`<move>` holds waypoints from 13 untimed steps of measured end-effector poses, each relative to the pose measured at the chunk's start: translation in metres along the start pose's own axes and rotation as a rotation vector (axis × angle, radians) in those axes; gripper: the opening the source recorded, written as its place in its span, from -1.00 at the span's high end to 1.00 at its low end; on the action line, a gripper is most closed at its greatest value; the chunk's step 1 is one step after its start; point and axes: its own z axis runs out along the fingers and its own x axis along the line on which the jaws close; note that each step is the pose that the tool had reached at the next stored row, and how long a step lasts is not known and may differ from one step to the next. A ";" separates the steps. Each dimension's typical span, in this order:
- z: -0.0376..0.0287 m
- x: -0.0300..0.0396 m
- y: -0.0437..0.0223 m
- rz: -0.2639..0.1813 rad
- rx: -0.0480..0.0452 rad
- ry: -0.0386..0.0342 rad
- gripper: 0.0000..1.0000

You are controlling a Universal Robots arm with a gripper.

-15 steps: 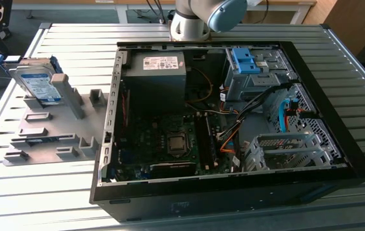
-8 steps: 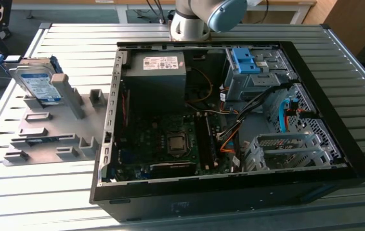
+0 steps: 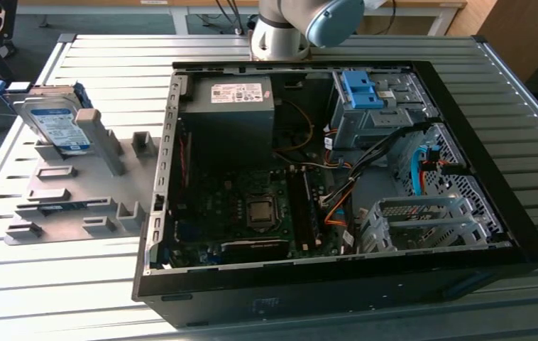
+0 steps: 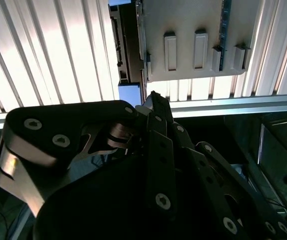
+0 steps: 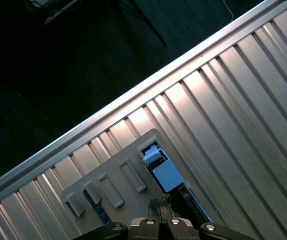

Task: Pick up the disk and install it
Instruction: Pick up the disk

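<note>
The disk (image 3: 53, 122), a silver drive with a white-and-blue label in a blue bracket, leans upright on the grey fixture (image 3: 79, 195) at the exterior view's left. In the first wrist view its blue edge (image 5: 166, 176) lies just past my gripper (image 5: 159, 202), which looks shut and holds nothing. The second wrist view has the gripper (image 4: 153, 97) high above the fixture (image 4: 193, 45), with the disk's blue bracket end (image 4: 131, 93) beside the tip. The arm's base (image 3: 293, 28) stands behind the computer case.
An open black computer case (image 3: 496, 206) takes up the table's middle, with a grey box bearing a white sticker (image 3: 235, 99) and a bare blue bracket (image 3: 359, 89) in its drive cage. The slatted metal table (image 3: 61, 284) ends in an edge rail (image 5: 133, 95) near the fixture.
</note>
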 end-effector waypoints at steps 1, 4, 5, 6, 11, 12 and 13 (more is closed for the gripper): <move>0.0000 0.0000 0.0000 -0.002 0.0000 0.0000 0.79; 0.0000 0.0000 0.0000 -0.008 0.0001 0.0002 0.79; 0.0000 0.0000 0.0000 -0.010 0.0002 0.0002 0.79; 0.0000 0.0000 0.0000 -0.012 0.0001 0.0003 0.79; 0.0000 0.0000 0.0000 -0.020 0.0003 0.0006 0.79; 0.0000 0.0000 0.0000 -0.022 0.0003 0.0006 0.79; 0.0000 0.0000 0.0000 -0.024 0.0003 0.0006 0.79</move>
